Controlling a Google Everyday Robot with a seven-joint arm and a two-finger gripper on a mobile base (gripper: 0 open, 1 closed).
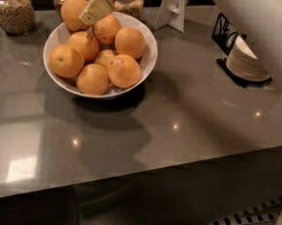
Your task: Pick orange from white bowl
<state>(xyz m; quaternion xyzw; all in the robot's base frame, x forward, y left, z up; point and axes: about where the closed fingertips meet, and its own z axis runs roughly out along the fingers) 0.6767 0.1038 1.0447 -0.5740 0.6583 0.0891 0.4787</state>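
Observation:
The white bowl (145, 61) stands at the back left of the grey counter and holds several oranges. A plain orange (107, 29) lies at the back of the pile, and another orange (73, 10) sits high on the far left rim. My gripper (96, 9) comes down from the top edge. Its pale tip is right over the gap between these two oranges, at or just above their skin. It holds nothing that I can see.
Glass jars of grain (10, 9) stand behind the bowl at left and centre. A white card stand (171, 10) is behind the bowl on the right. A stack of small white bowls (246, 61) sits on a black rack at right. My white arm (268, 26) fills the top right corner.

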